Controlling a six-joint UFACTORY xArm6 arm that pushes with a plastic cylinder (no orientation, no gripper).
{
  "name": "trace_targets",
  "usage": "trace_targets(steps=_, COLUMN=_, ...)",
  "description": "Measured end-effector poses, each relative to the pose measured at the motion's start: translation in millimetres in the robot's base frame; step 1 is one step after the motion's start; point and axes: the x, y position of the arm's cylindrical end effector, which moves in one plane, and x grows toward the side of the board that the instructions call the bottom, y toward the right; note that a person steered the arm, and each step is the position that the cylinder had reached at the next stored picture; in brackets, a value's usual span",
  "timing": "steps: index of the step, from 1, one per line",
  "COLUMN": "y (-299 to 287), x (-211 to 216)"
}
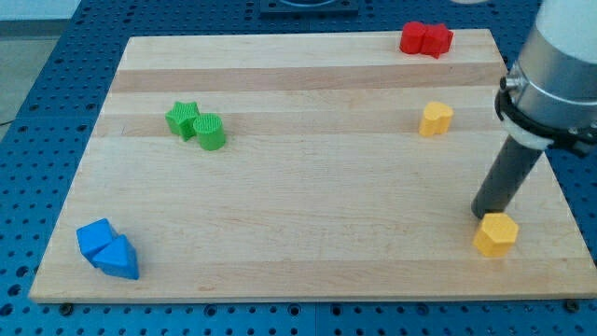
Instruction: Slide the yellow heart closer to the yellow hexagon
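Note:
The yellow heart (435, 119) lies on the wooden board at the view's upper right. The yellow hexagon (494, 233) lies near the board's lower right corner. My tip (481, 216) rests on the board just above and left of the yellow hexagon, touching or almost touching it. The rod slants up to the right into the arm's body. The heart is well above the tip, apart from it.
Two red blocks (425, 39) sit together at the board's top right edge. A green star (183, 119) and a green cylinder (211, 132) touch at the upper left. Two blue blocks (106, 249) sit at the lower left corner. The board (298, 205) lies on a blue mat.

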Motion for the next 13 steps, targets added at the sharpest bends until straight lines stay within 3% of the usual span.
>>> trace_targets(steps=1, y=0, x=-15)
trace_targets(steps=3, y=23, x=-130)
trace_targets(steps=4, y=7, x=-175)
trace_targets(steps=5, y=-56, x=-167)
trace_targets(steps=6, y=-69, x=-107)
trace_targets(steps=7, y=-67, x=-89)
trace_targets(steps=9, y=-76, x=-133)
trace_targets(steps=11, y=-54, x=-39)
trace_targets(steps=12, y=-57, x=-57)
trace_targets(steps=13, y=-68, x=-114)
